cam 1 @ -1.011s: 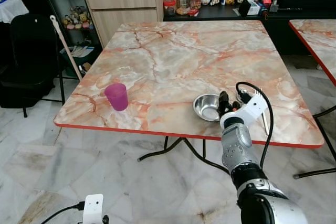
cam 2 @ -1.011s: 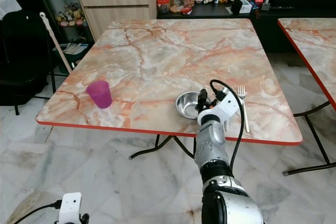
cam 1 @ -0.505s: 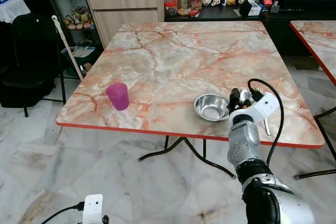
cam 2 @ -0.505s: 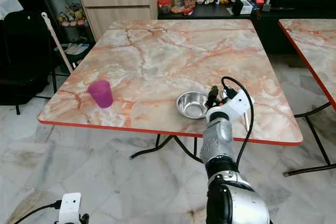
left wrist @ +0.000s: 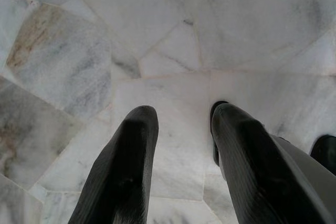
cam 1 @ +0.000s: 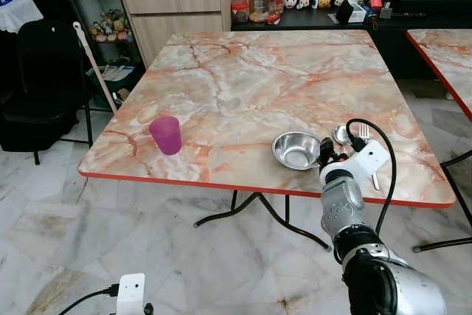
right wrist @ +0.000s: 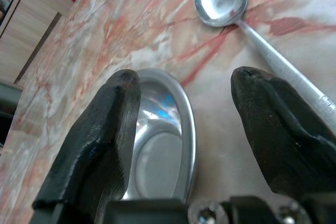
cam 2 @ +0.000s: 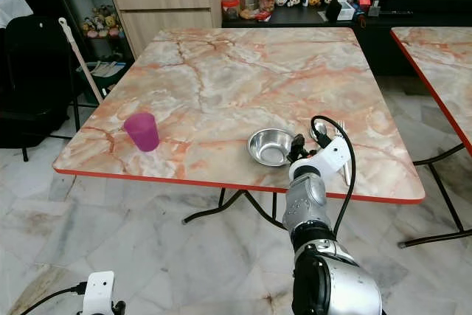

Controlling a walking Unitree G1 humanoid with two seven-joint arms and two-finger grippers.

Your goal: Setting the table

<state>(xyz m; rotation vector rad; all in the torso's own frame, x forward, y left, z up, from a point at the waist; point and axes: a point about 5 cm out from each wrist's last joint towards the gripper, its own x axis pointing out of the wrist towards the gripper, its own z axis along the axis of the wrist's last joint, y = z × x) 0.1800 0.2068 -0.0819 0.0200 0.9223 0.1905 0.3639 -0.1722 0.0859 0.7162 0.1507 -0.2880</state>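
With its fingers spread and gripping nothing, the right gripper (right wrist: 184,129) is hovering between bowl (cam 1: 296,150) and spoon (right wrist: 231,9). Judging by that, the table setting is still under way.

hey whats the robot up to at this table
It is setting a marble table. The right gripper is open, low over the near edge, between a steel bowl and a spoon, holding nothing. A fork lies just past the spoon, and a purple cup stands at the left side. The left gripper hangs open above the floor.
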